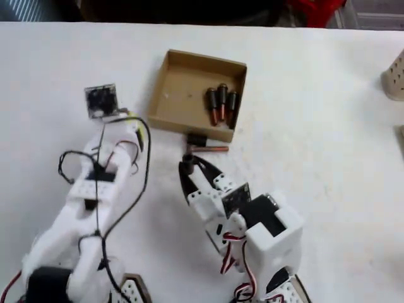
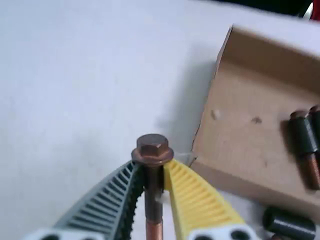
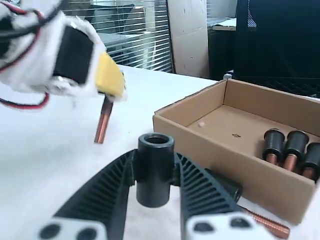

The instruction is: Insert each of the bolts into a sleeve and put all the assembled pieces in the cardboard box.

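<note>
1. The white table [image 1: 328, 126] carries the cardboard box [image 1: 183, 88], which sits just ahead of both grippers.
2. The right gripper [image 3: 155, 161] is clamped on an upright black sleeve [image 3: 155, 175].
3. The left gripper [image 2: 153, 171] pinches a copper bolt [image 2: 152, 149] by its shank, with the head just past its fingertips.
4. Three assembled pieces [image 1: 222, 104] lie side by side in the box, at the end nearer the right gripper.
5. A loose sleeve [image 1: 196, 138] and a loose bolt [image 1: 209, 149] lie between the right gripper and the box.
</note>
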Motion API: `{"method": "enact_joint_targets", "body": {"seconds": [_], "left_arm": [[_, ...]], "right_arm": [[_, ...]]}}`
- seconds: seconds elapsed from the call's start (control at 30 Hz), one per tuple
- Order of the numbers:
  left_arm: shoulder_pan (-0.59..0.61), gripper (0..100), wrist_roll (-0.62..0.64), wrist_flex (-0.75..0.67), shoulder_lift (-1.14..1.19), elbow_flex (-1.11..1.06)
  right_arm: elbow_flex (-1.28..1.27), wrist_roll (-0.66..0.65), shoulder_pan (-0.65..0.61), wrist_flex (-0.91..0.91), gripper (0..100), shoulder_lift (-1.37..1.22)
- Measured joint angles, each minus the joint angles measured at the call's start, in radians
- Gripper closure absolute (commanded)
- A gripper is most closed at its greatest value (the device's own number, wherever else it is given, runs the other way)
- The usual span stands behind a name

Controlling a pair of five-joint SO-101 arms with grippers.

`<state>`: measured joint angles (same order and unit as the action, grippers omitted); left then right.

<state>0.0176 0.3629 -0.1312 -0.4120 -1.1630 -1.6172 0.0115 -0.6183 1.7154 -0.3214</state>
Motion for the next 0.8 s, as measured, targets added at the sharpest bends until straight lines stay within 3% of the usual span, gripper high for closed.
{"method": "enact_joint_targets", "body": {"seconds": [0.23,0.57,0.67,0.8], "left_arm": [[-0.078,98,0.011,-0.118,-0.284,-0.204],[-0.295,98,0.011,-0.196,-0.842,-0.517],[-0.347,98,0.011,-0.157,-1.013,-0.537],[-0.400,98,0.011,0.051,-1.178,-0.537]], "right_arm": [[0.000,0.000,0.000,0.000,98.1,0.000],[0.000,0.000,0.000,0.000,98.1,0.000],[0.000,0.000,0.000,0.000,98.1,0.000],[0.000,0.000,-0.008,0.000,98.1,0.000]]}}
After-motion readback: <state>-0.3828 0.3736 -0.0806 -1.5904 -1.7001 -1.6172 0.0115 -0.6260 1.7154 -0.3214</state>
